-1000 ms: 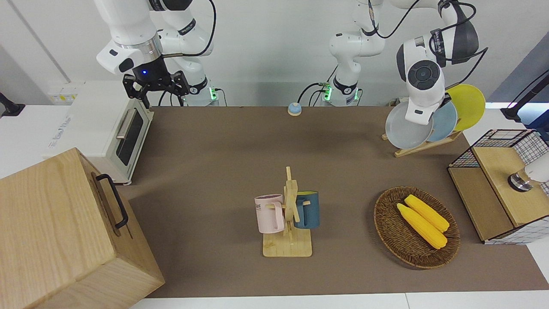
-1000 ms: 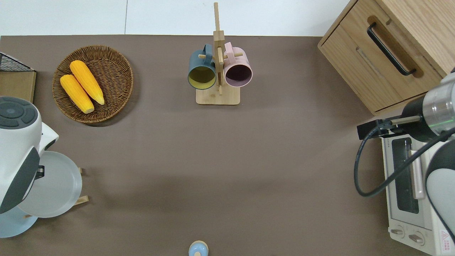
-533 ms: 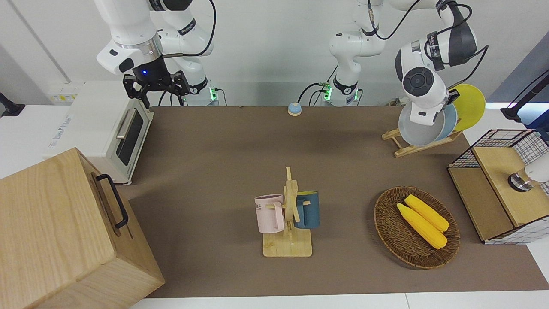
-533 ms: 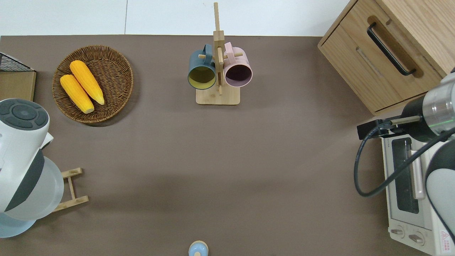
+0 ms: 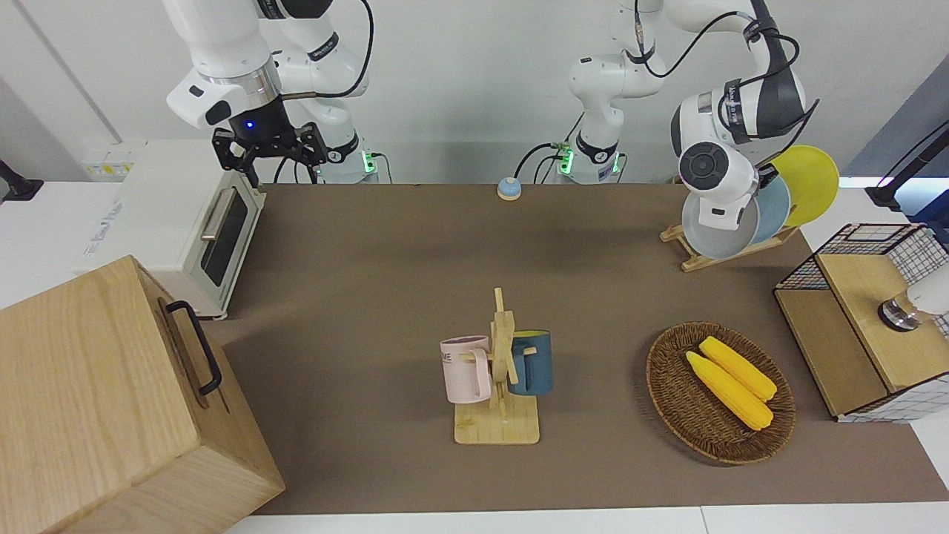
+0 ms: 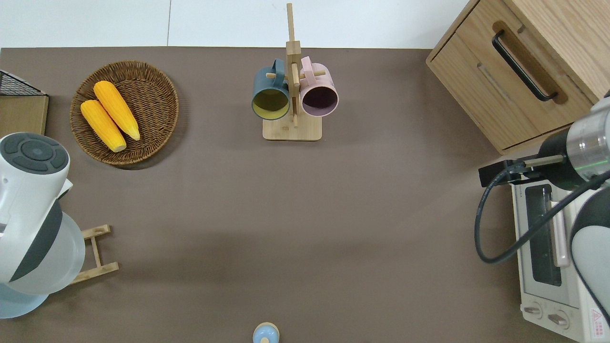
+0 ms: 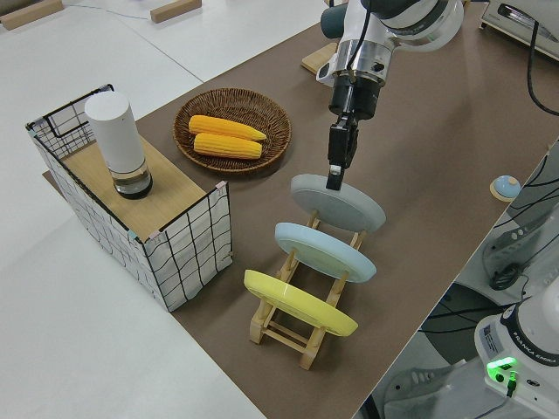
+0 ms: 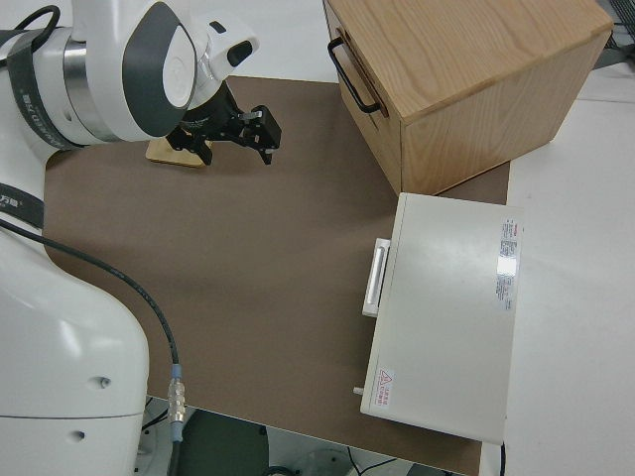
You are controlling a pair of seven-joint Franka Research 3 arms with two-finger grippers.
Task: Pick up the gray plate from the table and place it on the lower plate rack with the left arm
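Observation:
The gray plate leans in the lowest slot of the lower plate rack, at the left arm's end of the table. It also shows in the front view and the overhead view. My left gripper points down over the plate and is shut on its upper rim. A light blue plate and a yellow plate stand in the slots higher up the same rack. My right arm is parked, its gripper open and empty.
A wicker basket with two corn cobs and a wire crate with a white cylinder stand near the rack. A mug stand holds two mugs mid-table. A toaster oven and a wooden cabinet stand at the right arm's end.
My left gripper has shifted a little while holding the gray plate. The right arm has not moved.

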